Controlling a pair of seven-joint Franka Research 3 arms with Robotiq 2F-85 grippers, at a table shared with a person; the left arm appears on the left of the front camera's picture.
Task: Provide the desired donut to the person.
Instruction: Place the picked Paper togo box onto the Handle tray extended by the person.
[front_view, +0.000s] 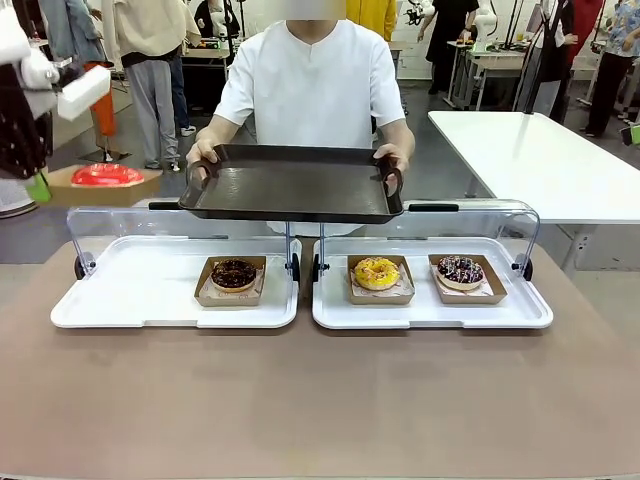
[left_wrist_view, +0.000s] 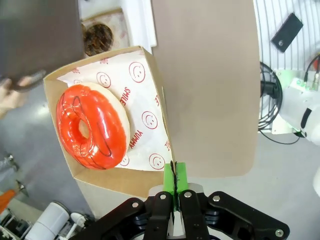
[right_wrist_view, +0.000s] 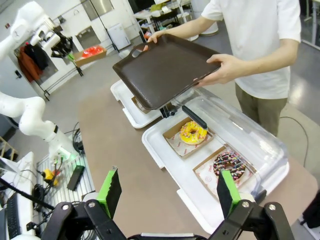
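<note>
My left gripper (left_wrist_view: 175, 182) is shut on the wall of an open cardboard box (left_wrist_view: 112, 182) lined with printed paper. A red-glazed donut (left_wrist_view: 92, 125) lies in the box. In the front view the box with the red donut (front_view: 105, 176) hangs in the air at the far left, beside the left gripper (front_view: 40, 186). The person (front_view: 312, 80) in the white shirt stands at the far side and holds a dark brown tray (front_view: 290, 188) level in both hands, to the right of the box. My right gripper (right_wrist_view: 168, 194) hangs open above the table with nothing between its fingers.
Two white display trays (front_view: 130, 295) (front_view: 520, 310) lie on the brown table with clear lids raised behind them. They hold boxed donuts: a chocolate one (front_view: 233, 274), a yellow one (front_view: 376, 272) and a sprinkled chocolate one (front_view: 460, 269). A white table (front_view: 540, 160) stands at back right.
</note>
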